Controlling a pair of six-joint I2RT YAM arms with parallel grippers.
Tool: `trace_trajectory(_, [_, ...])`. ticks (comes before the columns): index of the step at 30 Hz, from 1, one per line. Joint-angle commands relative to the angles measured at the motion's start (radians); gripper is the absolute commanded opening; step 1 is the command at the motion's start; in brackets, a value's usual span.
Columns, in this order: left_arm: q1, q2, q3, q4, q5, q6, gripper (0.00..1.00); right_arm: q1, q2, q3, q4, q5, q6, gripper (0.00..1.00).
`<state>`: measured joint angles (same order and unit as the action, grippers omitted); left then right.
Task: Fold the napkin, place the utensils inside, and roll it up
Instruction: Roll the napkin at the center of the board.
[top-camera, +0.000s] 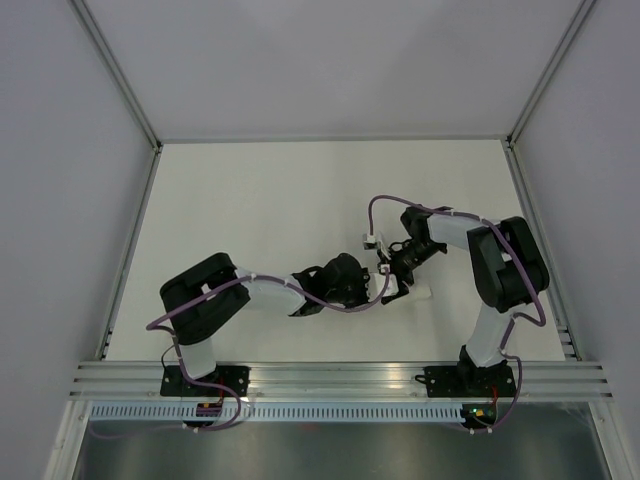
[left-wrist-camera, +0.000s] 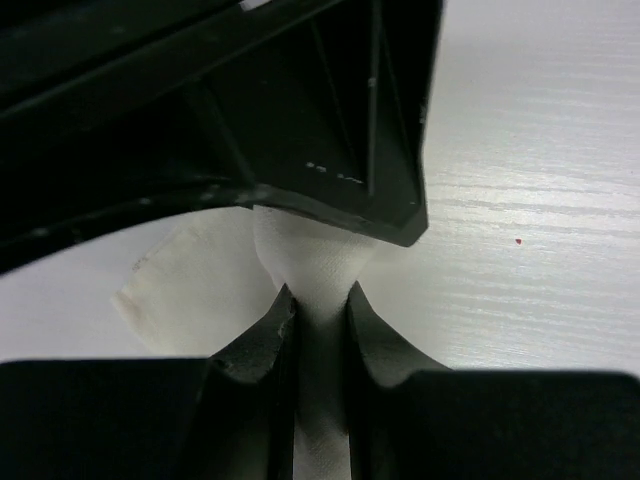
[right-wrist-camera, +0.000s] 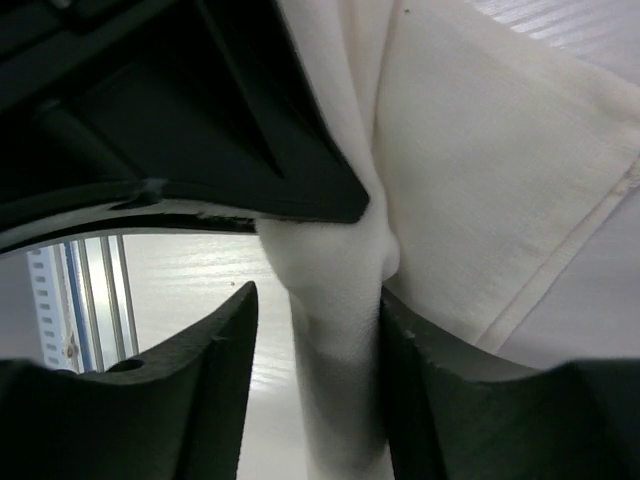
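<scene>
The white napkin lies bunched in the middle of the table, mostly hidden under the two grippers. My left gripper is shut on a narrow fold of the napkin. In the right wrist view the napkin spreads flat to the right, with a hemmed edge showing. A thick roll of it stands between the jaws of my right gripper. Those jaws are open: the roll touches the right finger and a gap shows on the left. Both grippers meet tip to tip. The utensils are hidden.
The white table is bounded by grey enclosure walls on three sides. An aluminium rail runs along the near edge, where both arm bases are bolted. Purple cables loop over the right arm.
</scene>
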<state>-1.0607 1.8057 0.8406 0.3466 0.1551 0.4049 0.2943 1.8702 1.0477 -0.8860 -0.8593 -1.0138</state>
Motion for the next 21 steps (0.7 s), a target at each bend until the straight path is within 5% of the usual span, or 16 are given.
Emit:
trace_trajectory(1, [0.021,0.044,0.003,-0.095,0.148,-0.126,0.02,-0.001,-0.044,-0.051,0.173,0.121,0.04,0.57])
trace_trajectory(6, [0.045,0.064,0.002,-0.123,0.218,-0.152,0.02,-0.004,-0.14,-0.035,0.17,0.108,0.101,0.7])
trace_trajectory(21, [0.163,0.155,0.083,-0.242,0.455,-0.224,0.02,-0.136,-0.475,-0.13,0.421,0.108,0.393,0.75])
